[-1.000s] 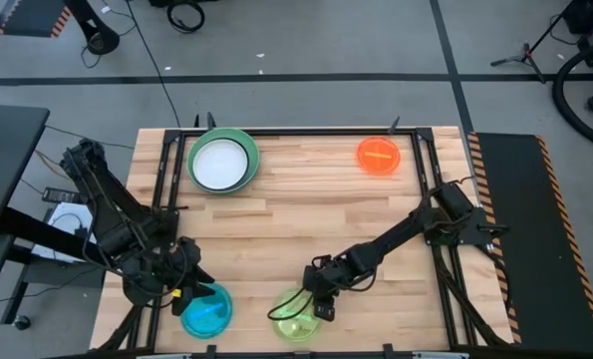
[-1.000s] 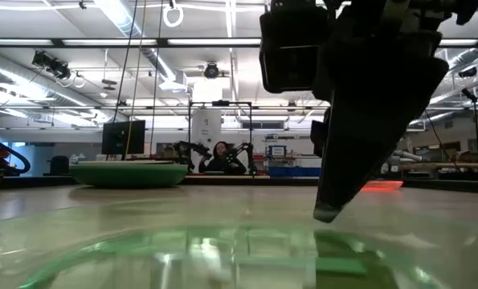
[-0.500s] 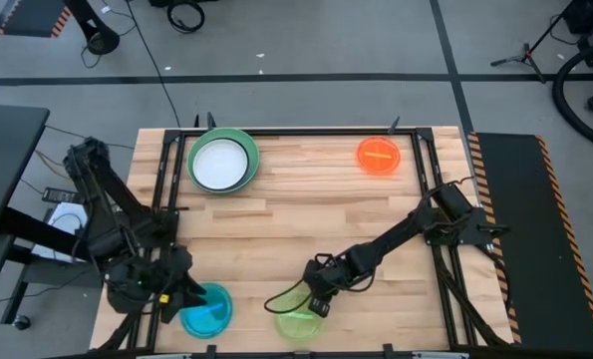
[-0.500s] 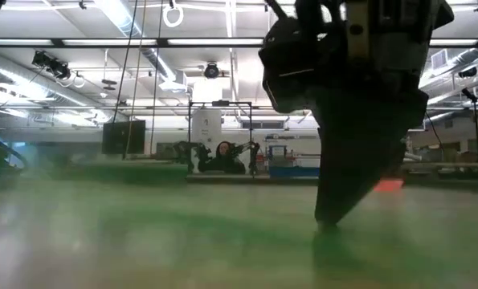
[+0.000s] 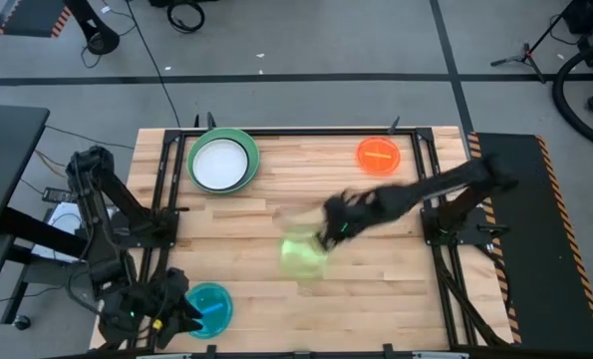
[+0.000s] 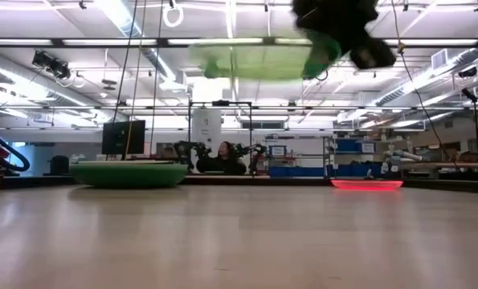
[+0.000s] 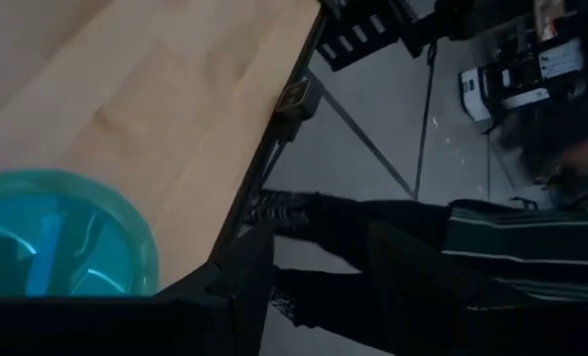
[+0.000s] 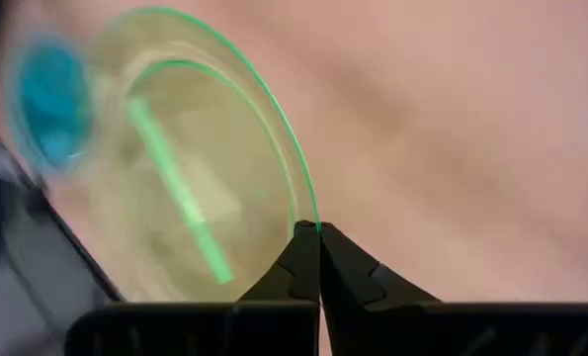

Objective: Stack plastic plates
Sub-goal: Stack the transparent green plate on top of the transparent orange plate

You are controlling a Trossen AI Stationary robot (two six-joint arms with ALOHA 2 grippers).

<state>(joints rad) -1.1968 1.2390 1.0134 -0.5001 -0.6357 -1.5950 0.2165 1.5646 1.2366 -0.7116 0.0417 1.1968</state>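
The right end effector (image 8: 311,237) is pinched closed on the rim of the yellow-green plate (image 5: 301,255), holding it in the air above the middle of the wooden counter (image 5: 266,214). The left end effector (image 5: 166,311) sits by the blue plate (image 5: 209,307) at the near left corner; its fingers are partly open.
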